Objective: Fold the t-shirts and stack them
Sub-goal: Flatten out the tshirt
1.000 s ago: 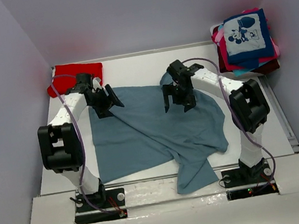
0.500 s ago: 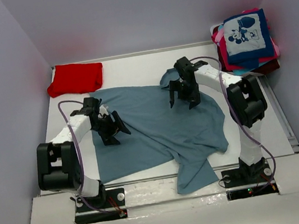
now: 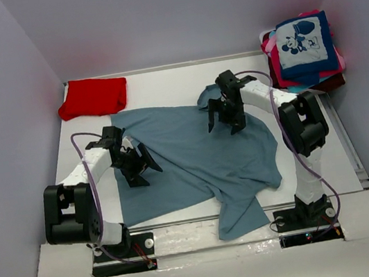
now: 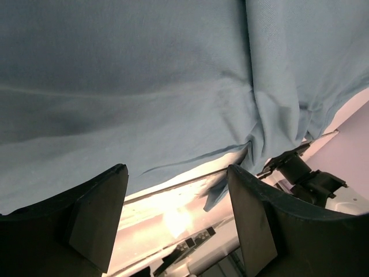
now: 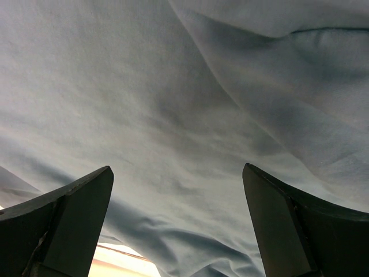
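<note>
A dusty grey-blue t-shirt (image 3: 195,158) lies spread and rumpled over the middle of the table, one part hanging over the near edge. It covers the upper part of the left wrist view (image 4: 144,86) and fills the right wrist view (image 5: 184,104). My left gripper (image 3: 142,170) is open and empty, just above the shirt's left part. My right gripper (image 3: 226,121) is open and empty above the shirt's far right part. A folded red t-shirt (image 3: 93,97) lies at the far left corner. A stack of folded t-shirts, a navy cartoon-mouse one (image 3: 303,44) on top, stands at the far right.
White table (image 3: 162,86) with grey walls on three sides. The near edge of the table (image 4: 173,202) shows in the left wrist view, with the right arm's base (image 4: 302,173) beyond it.
My left arm has swung from the shirt's far left edge towards me and lowered over its left part. My right gripper has shifted a little further away and to the right. Both stay open.
</note>
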You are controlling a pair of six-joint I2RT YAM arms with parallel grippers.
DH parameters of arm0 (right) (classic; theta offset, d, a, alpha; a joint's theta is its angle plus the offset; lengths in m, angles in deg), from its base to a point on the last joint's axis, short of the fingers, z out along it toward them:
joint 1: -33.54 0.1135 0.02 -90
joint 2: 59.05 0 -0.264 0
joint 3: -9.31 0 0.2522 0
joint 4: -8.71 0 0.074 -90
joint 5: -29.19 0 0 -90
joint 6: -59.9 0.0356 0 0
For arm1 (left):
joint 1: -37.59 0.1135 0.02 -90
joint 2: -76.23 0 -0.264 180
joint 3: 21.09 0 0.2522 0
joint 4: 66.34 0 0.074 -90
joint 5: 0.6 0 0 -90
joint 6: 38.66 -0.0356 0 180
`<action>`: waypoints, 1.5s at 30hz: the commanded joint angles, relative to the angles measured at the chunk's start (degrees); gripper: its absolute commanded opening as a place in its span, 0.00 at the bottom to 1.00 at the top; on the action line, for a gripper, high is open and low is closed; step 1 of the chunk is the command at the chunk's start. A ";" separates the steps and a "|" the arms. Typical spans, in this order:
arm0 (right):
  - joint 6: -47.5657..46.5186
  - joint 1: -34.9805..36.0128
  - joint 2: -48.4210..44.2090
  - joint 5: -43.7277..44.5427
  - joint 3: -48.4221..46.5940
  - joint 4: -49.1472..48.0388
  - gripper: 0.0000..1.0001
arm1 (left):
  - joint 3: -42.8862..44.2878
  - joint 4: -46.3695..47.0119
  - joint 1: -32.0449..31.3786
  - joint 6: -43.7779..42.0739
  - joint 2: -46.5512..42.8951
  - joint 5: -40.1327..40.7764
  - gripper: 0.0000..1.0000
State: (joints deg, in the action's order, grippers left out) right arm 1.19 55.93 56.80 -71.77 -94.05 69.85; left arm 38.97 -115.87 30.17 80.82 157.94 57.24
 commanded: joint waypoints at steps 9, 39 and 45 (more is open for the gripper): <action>0.44 -2.27 1.83 -4.24 -4.44 -5.71 1.00 | -3.58 1.56 -0.05 0.24 -5.77 0.18 0.82; 0.53 -3.40 4.47 -5.30 -6.63 -8.70 1.00 | -1.48 -7.21 -7.35 -2.41 10.40 26.01 0.77; -0.70 -4.81 8.59 -5.48 -11.29 -7.74 1.00 | 0.19 -10.98 -7.35 -1.61 10.31 27.32 0.77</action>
State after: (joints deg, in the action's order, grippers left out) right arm 1.61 52.63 63.42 -76.75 -100.74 63.14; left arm 40.68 -122.86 23.03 79.11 166.58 80.04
